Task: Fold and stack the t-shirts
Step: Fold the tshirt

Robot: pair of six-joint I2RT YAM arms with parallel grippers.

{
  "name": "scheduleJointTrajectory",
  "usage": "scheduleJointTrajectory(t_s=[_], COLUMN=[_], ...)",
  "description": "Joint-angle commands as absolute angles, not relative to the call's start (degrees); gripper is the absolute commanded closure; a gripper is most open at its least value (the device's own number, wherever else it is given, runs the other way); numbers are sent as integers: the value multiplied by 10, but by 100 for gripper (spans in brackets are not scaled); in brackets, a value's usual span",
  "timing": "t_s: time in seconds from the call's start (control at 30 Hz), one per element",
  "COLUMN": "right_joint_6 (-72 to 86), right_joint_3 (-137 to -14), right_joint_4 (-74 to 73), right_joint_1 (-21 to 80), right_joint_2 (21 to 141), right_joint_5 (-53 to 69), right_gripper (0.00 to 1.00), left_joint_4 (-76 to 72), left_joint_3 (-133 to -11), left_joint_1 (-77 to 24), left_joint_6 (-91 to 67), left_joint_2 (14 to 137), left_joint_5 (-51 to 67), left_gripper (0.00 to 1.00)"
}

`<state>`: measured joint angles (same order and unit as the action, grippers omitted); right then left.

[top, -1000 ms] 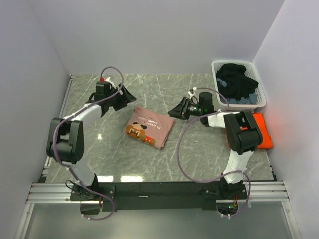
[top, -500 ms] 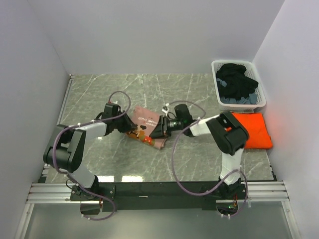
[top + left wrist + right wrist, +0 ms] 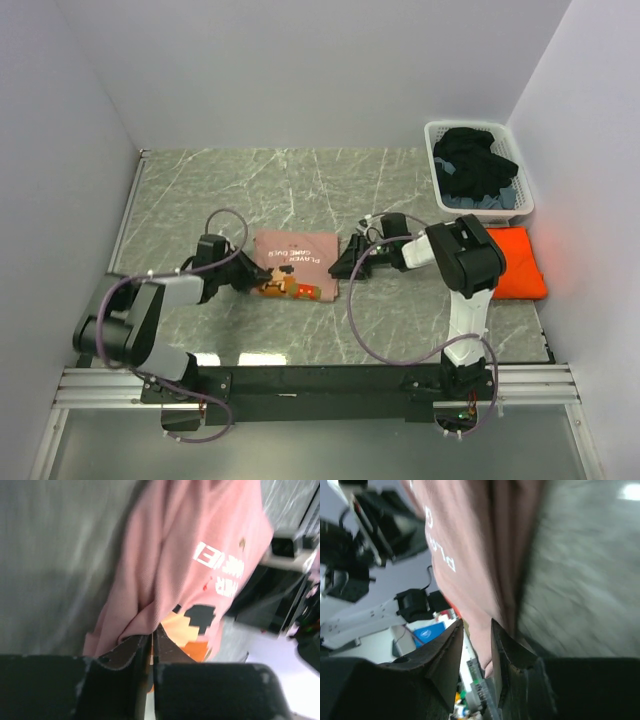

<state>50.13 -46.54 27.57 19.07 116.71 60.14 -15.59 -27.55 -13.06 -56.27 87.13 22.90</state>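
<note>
One dusty-pink tee lay folded flat between the two pincers, likely pinched at opposite edges so it could be carried level without unfolding. The left gripper was clamped on the hem at its fingertips. The right gripper had pink cloth nipped in its narrow gap. Both arms reached low and inward, wrists close to the table. The orange tee lay well to the right of the right pincer, beside the basket.
</note>
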Motion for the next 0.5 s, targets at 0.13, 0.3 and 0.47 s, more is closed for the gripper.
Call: scheduleJointTrajectory(t_s=[0.13, 0.3, 0.47], right_joint_6=[387, 358, 381], right_joint_3=[-494, -531, -572], right_joint_4=[127, 96, 137], right_joint_1=[180, 183, 187], right_joint_2=[1063, 1000, 1005], right_joint_5=[508, 470, 473], right_gripper=[63, 63, 63], left_joint_4=[-10, 85, 87], left_joint_3=[-242, -304, -364], left_joint_1=[-149, -146, -146], left_joint_6=[-573, -535, -480], left_joint_2=[701, 610, 676], left_joint_5=[144, -29, -56], left_gripper=[63, 42, 49])
